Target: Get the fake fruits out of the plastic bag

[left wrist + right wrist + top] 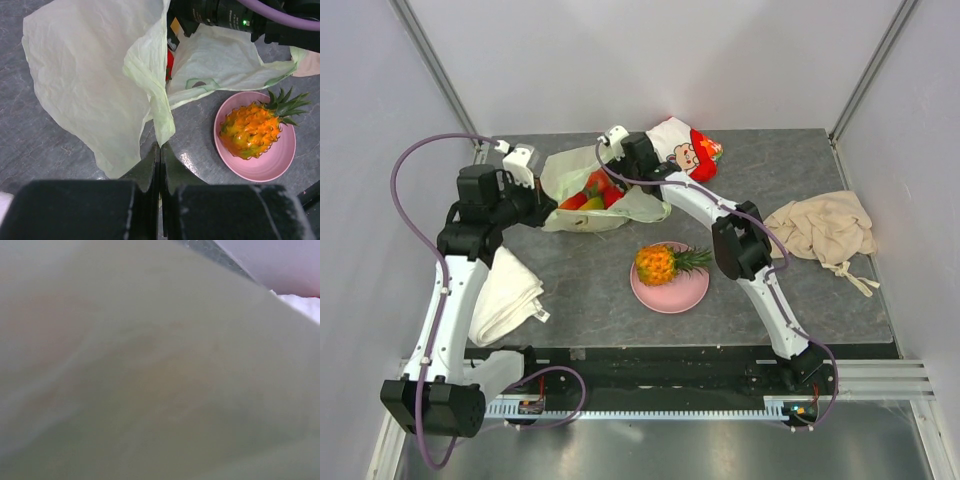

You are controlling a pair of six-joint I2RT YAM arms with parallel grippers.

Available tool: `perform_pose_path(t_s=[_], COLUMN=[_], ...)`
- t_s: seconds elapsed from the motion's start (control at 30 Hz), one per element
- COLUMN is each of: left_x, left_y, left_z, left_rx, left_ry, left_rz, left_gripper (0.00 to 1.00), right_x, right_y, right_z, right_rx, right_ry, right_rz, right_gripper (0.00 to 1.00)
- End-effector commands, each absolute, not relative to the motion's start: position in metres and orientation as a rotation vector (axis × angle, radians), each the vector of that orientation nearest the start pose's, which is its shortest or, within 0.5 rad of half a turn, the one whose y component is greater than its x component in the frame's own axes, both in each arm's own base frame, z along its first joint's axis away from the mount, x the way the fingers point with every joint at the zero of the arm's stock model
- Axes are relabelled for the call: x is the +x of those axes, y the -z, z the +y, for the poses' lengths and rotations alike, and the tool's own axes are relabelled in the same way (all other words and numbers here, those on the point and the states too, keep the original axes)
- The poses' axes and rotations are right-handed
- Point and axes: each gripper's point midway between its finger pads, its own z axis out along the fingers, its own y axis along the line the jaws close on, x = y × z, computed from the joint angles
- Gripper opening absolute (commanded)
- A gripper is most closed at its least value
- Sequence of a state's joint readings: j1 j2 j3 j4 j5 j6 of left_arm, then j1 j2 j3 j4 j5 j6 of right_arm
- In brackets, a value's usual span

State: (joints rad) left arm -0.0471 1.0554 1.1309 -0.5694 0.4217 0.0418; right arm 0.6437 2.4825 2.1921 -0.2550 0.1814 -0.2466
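The plastic bag lies at the back left of the mat, its mouth facing right. Red, orange and yellow fake fruits show inside it. My left gripper is shut on the bag's near edge, and in the left wrist view the film runs down into the closed fingertips. My right arm's wrist reaches into the bag mouth, and its fingers are hidden by the film. Pale green film fills the right wrist view. A pineapple lies on the pink plate.
A white-and-red cartoon pouch lies behind the right arm. A beige cloth is bunched at the right edge of the mat. A folded white cloth lies at the left, by the left arm.
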Motion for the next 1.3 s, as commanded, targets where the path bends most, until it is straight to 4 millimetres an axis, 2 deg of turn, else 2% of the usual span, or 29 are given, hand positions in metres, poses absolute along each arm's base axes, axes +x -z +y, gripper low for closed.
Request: perform_pose_path(t_s=[0.0,0.03,0.2,0.37,0.5,0.6,0.7,0.73,0.77,0.8,0.83,0.87,0.9,0.93,0.97,1.0,1.03,1.07,1.1,1.13,1.2,1.23,1.27], left_x=[0.32,0.32,0.321,0.323,0.323,0.323,0.322,0.322,0.322,0.321,0.322,0.322,0.322,0.323,0.324,0.324,0.325,0.326,0.327,0.328,0.329,0.33,0.33], left_y=[-0.294,-0.294,-0.293,-0.294,-0.294,-0.295,-0.296,-0.294,-0.295,-0.293,-0.293,-0.293,-0.293,-0.293,-0.295,-0.295,-0.296,-0.296,-0.298,-0.299,-0.3,-0.301,-0.301], left_z=[-0.088,-0.089,-0.089,-0.089,-0.089,-0.09,-0.09,-0.09,-0.09,-0.09,-0.09,-0.09,-0.091,-0.091,-0.091,-0.092,-0.092,-0.092,-0.093,-0.093,-0.093,-0.094,-0.095], left_rx=[0.349,0.352,0.356,0.356,0.355,0.354,0.357,0.358,0.357,0.356,0.356,0.353,0.352,0.352,0.353,0.349,0.351,0.352,0.353,0.355,0.358,0.359,0.337], left_ry=[0.46,0.461,0.463,0.463,0.465,0.468,0.469,0.469,0.47,0.47,0.47,0.469,0.474,0.479,0.477,0.48,0.483,0.484,0.485,0.485,0.487,0.491,0.508], left_rz=[1.957,1.958,1.961,1.961,1.961,1.957,1.951,1.955,1.952,1.954,1.954,1.949,1.949,1.948,1.94,1.94,1.938,1.938,1.933,1.928,1.923,1.921,1.926], left_gripper=[0.02,0.02,0.02,0.02,0.02,0.02,0.02,0.02,0.02,0.02,0.02,0.02,0.02,0.02,0.02,0.02,0.02,0.02,0.02,0.02,0.02,0.02,0.02], right_x=[0.576,0.576,0.578,0.574,0.572,0.571,0.57,0.569,0.567,0.562,0.557,0.551,0.544,0.536,0.527,0.519,0.509,0.503,0.496,0.483,0.466,0.456,0.448], right_y=[-0.095,-0.089,-0.089,-0.086,-0.085,-0.094,-0.114,-0.131,-0.139,-0.148,-0.172,-0.175,-0.199,-0.208,-0.204,-0.223,-0.216,-0.219,-0.232,-0.222,-0.234,-0.224,-0.225], right_z=[0.355,0.354,0.348,0.347,0.349,0.351,0.354,0.356,0.358,0.364,0.366,0.367,0.368,0.374,0.375,0.374,0.376,0.376,0.375,0.378,0.381,0.383,0.387], right_rx=[-0.774,-0.78,-0.784,-0.791,-0.82,-0.838,-0.838,-0.824,-0.814,-0.823,-0.813,-0.807,-0.796,-0.817,-0.828,-0.829,-0.857,-0.863,-0.86,-0.899,-0.935,-0.965,-0.987], right_ry=[0.033,0.039,0.018,0.011,0.001,-0.009,-0.042,-0.061,-0.09,-0.137,-0.173,-0.21,-0.246,-0.31,-0.337,-0.366,-0.403,-0.43,-0.455,-0.513,-0.598,-0.641,-0.688], right_rz=[1.972,1.983,1.99,2.003,2.004,1.985,1.954,1.932,1.928,1.913,1.882,1.887,1.855,1.837,1.846,1.819,1.832,1.829,1.814,1.829,1.796,1.807,1.793], right_gripper=[0.93,0.94,0.96,0.91,0.71,0.57,0.49,0.48,0.46,0.45,0.44,0.43,0.42,0.42,0.41,0.4,0.4,0.4,0.4,0.4,0.4,0.4,0.4])
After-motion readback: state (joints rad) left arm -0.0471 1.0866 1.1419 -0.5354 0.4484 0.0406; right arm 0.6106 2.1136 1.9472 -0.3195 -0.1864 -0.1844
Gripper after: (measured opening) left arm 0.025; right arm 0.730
